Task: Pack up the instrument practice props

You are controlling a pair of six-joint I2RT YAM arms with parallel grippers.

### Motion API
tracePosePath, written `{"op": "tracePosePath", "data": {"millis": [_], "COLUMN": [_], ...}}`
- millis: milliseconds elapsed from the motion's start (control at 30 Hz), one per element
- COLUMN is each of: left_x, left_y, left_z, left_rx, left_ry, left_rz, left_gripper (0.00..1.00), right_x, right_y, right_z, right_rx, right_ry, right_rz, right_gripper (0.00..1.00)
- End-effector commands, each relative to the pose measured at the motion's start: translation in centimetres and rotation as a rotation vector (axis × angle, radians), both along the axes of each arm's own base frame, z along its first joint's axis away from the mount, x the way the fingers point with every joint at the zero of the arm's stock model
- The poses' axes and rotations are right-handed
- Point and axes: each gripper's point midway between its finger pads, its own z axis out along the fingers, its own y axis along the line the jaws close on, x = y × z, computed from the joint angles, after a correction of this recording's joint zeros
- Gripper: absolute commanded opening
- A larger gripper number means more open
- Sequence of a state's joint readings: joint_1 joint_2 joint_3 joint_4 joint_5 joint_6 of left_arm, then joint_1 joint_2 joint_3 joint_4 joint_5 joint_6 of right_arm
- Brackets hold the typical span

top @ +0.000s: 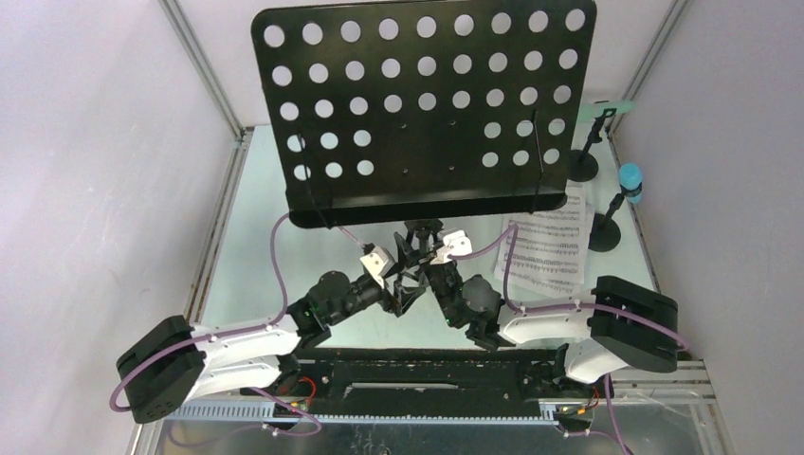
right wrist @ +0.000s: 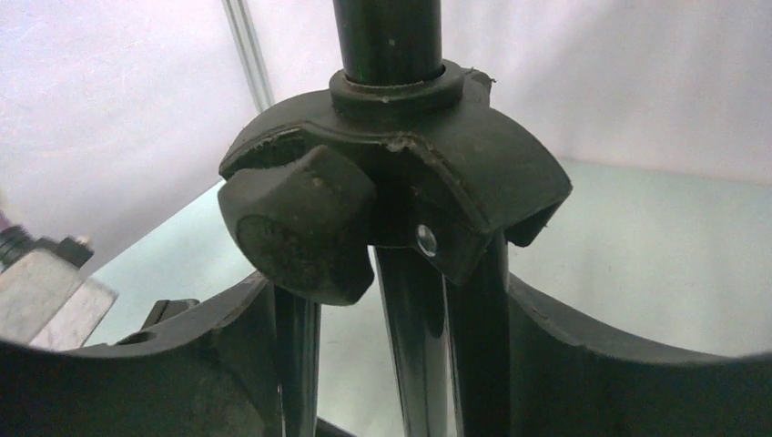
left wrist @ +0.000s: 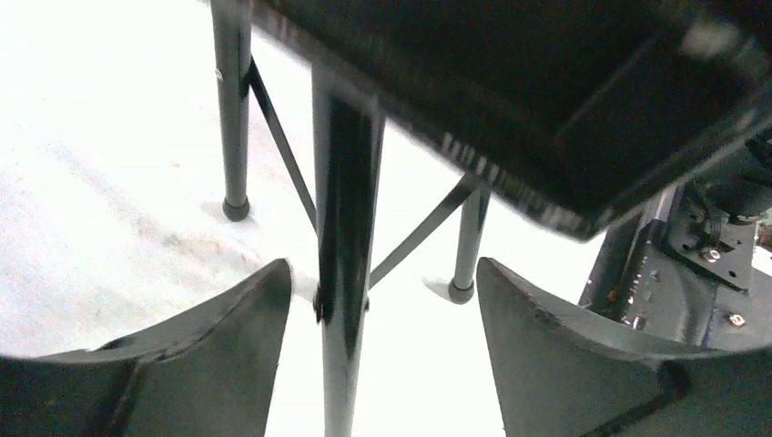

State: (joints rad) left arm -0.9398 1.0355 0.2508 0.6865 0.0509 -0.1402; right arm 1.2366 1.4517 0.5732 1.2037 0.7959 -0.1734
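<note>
Black tripod music rack (top: 427,104): its glossy metal pole rises vertically between the left end effector (left wrist: 382,273), whose fingers are spread and clear of it. Right end effector (right wrist: 390,291) brackets the legs under the scuffed matte hub; whether it grips, I cannot tell. The perforated desk tilts above the pale counter (top: 251,256), hiding the tripod.

We see the right gripper (right wrist: 396,319) straddling the legs (right wrist: 414,355) of the black tripod music rack (right wrist: 492,164), just below its hub. Contact unclear. Round knob (right wrist: 296,223) at hub's left; pole (right wrist: 387,36) rises above.
</note>
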Motion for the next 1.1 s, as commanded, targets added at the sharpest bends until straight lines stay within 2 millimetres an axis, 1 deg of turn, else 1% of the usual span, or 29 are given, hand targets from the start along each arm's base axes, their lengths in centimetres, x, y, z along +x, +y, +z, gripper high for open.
{"op": "tracePosePath", "data": {"millis": [0, 33, 100, 133, 233, 300, 400, 467, 567, 667, 700, 733, 767, 800, 867, 967, 1000, 1067], "left_x": [-0.1, -0.1, 0.3, 0.4, 0.9, 1.2, 1.5, 1.7, 2.1, 2.5, 2.6, 2.5, 2.3, 2.2, 2.0, 1.7, 1.4, 1.0], "left_y": [1.1, 1.3, 1.7, 1.7, 1.8, 1.7, 1.2, 0.8, 0.3, -0.3, -0.6, -0.8, -1.0, -1.2, -1.2, -1.1, -1.1, -1.3], "left_z": [-0.4, -0.5, -0.7, -0.6, -0.5, -0.3, -0.1, 0.1, 0.5, 0.8, 0.7, 0.6, 0.5, 0.3, -0.2, -0.8, -1.0, -1.1], "left_rx": [-0.022, -0.021, -0.015, -0.015, -0.011, -0.01, -0.012, -0.014, -0.027, -0.04, -0.041, -0.041, -0.039, -0.039, -0.042, -0.046, -0.048, -0.049], "left_ry": [0.01, 0.01, 0.004, 0.002, -0.005, -0.012, -0.022, -0.029, -0.04, -0.041, -0.036, -0.032, -0.028, -0.023, -0.01, 0.006, 0.009, 0.016], "left_rz": [0.045, 0.047, 0.083, 0.087, 0.11, 0.116, 0.11, 0.107, 0.109, 0.106, 0.103, 0.093, 0.079, 0.067, 0.06, 0.058, 0.045, 0.017], "left_gripper": [0.87, 0.9, 0.95, 0.96, 0.98, 0.99, 1.0, 1.0, 1.0, 1.0, 0.99, 0.96, 0.91, 0.84, 0.66, 0.43, 0.38, 0.3], "right_x": [0.4, 0.3, 0.3, 0.3, 0.2, 0.1, -0.1, -0.4, -0.8, -1.3, -1.4, -1.6, -1.7, -1.8, -1.8, -1.8, -1.8, -1.7], "right_y": [0.3, 0.3, 0.2, 0.3, 0.3, 0.4, 0.1, -0.1, -0.4, 0.0, 0.1, 0.2, 0.1, 0.1, -0.1, 0.1, 0.2, 0.4], "right_z": [0.1, 0.2, 0.1, 0.1, 0.2, 0.5, 1.0, 1.8, 2.3, 2.3, 2.2, 2.1, 2.0, 1.9, 1.4, 0.7, 0.5, 0.0], "right_rx": [-0.013, -0.012, -0.009, -0.008, -0.005, 0.001, 0.01, 0.016, 0.023, 0.014, 0.004, -0.009, -0.021, -0.032, -0.051, -0.063, -0.064, -0.063], "right_ry": [-0.015, -0.014, -0.011, -0.01, -0.012, -0.014, -0.014, -0.018, -0.005, 0.004, 0.004, 0.003, 0.002, 0.003, 0.008, 0.017, 0.02, 0.024], "right_rz": [-0.013, -0.013, -0.017, -0.016, -0.012, -0.007, -0.003, 0.006, 0.018, 0.053, 0.06, 0.063, 0.058, 0.049, 0.028, 0.02, 0.018, 0.009], "right_gripper": [0.63, 0.57, 0.46, 0.4, 0.18, 0.08, 0.0, 0.0, 0.0, 0.0, 0.01, 0.08, 0.16, 0.24, 0.36, 0.47, 0.52, 0.65]}}
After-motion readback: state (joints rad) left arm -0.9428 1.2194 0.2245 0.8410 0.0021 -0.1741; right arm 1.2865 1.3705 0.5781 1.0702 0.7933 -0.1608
